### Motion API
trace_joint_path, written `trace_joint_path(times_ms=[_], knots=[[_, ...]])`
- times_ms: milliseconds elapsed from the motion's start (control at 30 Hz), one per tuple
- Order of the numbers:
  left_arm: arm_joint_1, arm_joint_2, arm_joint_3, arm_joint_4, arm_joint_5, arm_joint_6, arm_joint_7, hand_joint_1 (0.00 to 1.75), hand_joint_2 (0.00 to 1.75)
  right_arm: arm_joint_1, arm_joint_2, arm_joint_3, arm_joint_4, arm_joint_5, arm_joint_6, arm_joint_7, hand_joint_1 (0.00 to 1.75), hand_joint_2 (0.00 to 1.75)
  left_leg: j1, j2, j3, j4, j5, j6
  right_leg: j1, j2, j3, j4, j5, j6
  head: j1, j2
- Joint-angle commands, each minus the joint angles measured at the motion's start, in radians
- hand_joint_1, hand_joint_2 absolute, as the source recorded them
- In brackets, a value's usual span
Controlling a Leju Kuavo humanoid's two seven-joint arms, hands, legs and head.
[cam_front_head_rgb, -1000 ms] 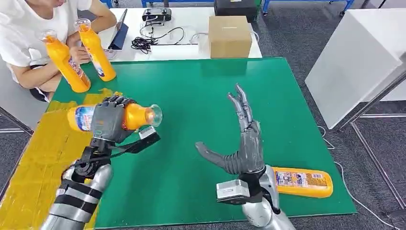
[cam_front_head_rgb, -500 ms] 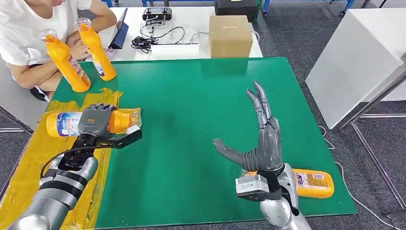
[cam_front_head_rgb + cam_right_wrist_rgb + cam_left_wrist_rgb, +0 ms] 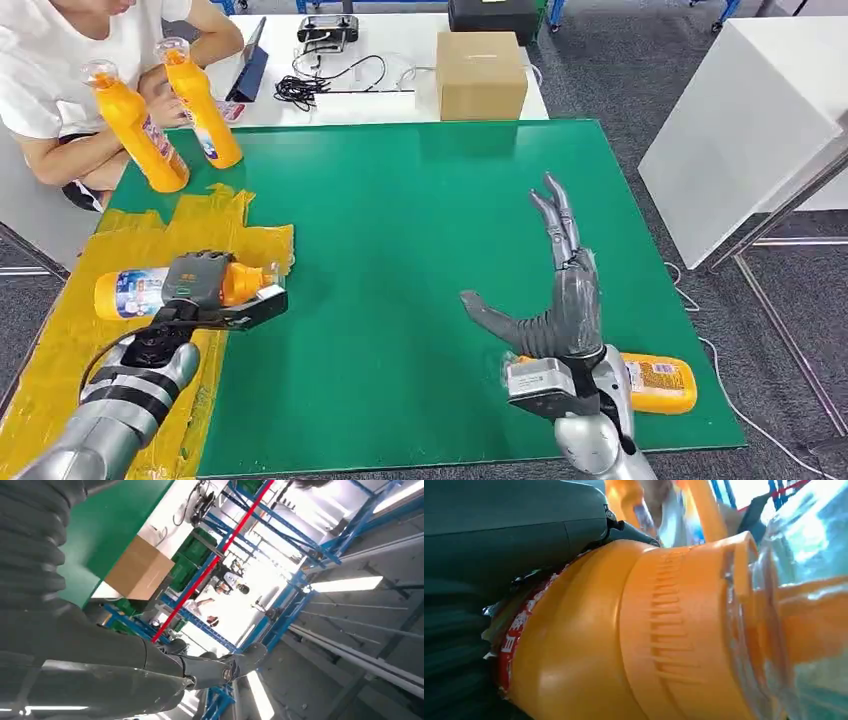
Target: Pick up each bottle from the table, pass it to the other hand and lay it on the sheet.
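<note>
My left hand [image 3: 196, 282] grips an orange bottle [image 3: 135, 292] lying sideways low over the yellow sheet [image 3: 90, 350] at the table's left side. In the left wrist view the same bottle [image 3: 634, 640] sits close against my left hand [image 3: 499, 545]. My right hand [image 3: 560, 295] stands upright over the green mat [image 3: 400, 220], fingers spread and holding nothing; the right wrist view has this hand [image 3: 90, 630] pointing up toward the ceiling. Another orange bottle [image 3: 655, 383] lies on the mat behind my right wrist.
A person sits at the far left, behind two upright orange bottles [image 3: 135, 125] [image 3: 200, 100] at the mat's corner. A cardboard box [image 3: 480, 75], cables and a controller lie on the white table beyond. A white panel [image 3: 740, 120] stands to the right.
My left hand has carried the bottle left and down from above the mat to just over the yellow sheet. My right hand has drawn back to the right, still spread.
</note>
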Motion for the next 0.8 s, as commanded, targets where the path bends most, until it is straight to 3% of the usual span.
trace_joint_path(times_ms=[33,233,400,500,533,600,667,800], knots=[[-0.037,-0.046,0.034,0.155,0.059,-0.025,-0.047,0.0,1.75,-0.013,0.007,-0.03,0.067,0.002,-0.005,0.007,0.0,1.75,0.001,-0.001,0.005,-0.001,-0.001,-0.001,0.001,-0.001,0.007,-0.003,-0.001,0.001,0.001,0.0],[-0.032,-0.051,0.032,0.21,0.075,-0.027,-0.031,0.0,1.75,-0.016,0.012,-0.027,0.083,0.004,-0.002,0.013,0.0,1.75,0.0,0.0,0.007,-0.002,0.0,-0.001,0.0,0.0,0.007,-0.002,0.0,0.0,0.0,0.0],[0.023,-0.076,0.1,0.097,0.137,0.147,-0.055,0.0,1.75,-0.008,0.01,-0.025,0.085,0.006,-0.009,0.016,0.0,1.75,0.0,-0.001,0.007,-0.002,0.0,0.0,0.0,0.0,0.007,-0.002,0.0,0.0,0.0,0.0],[0.082,-0.105,0.16,-0.035,0.246,0.244,-0.138,0.0,1.75,0.001,0.0,-0.019,0.09,0.013,-0.024,0.02,0.0,1.75,0.0,0.0,0.007,-0.001,-0.001,-0.001,0.001,0.0,0.007,-0.002,0.0,0.001,0.0,0.0],[0.089,-0.109,0.164,-0.053,0.258,0.244,-0.145,0.0,0.0,0.004,-0.002,-0.019,0.089,0.016,-0.026,0.021,0.0,1.75,0.001,0.0,0.006,-0.001,-0.001,0.0,0.001,-0.001,0.007,-0.002,-0.001,0.001,0.0,0.0],[0.15,-0.142,0.205,-0.193,0.445,0.262,-0.278,0.0,0.0,0.021,-0.019,-0.016,0.089,0.134,-0.089,0.052,0.0,1.75,0.0,-0.001,0.006,-0.001,-0.001,0.0,0.0,-0.001,0.008,-0.002,-0.002,0.001,0.0,0.0],[0.214,-0.178,0.251,-0.327,0.733,0.174,-0.422,0.0,0.0,0.034,-0.085,0.012,0.105,0.224,-0.041,0.119,0.0,1.75,0.0,-0.002,0.003,-0.001,0.0,0.0,0.0,-0.001,0.004,-0.001,-0.001,0.001,0.0,0.0],[0.258,-0.177,0.263,-0.394,0.803,0.145,-0.448,0.0,0.0,0.047,-0.118,0.006,0.124,0.246,-0.037,0.127,0.0,1.75,0.0,0.001,0.005,-0.001,-0.002,0.0,0.001,0.001,0.006,-0.003,-0.001,0.001,0.0,0.0]])
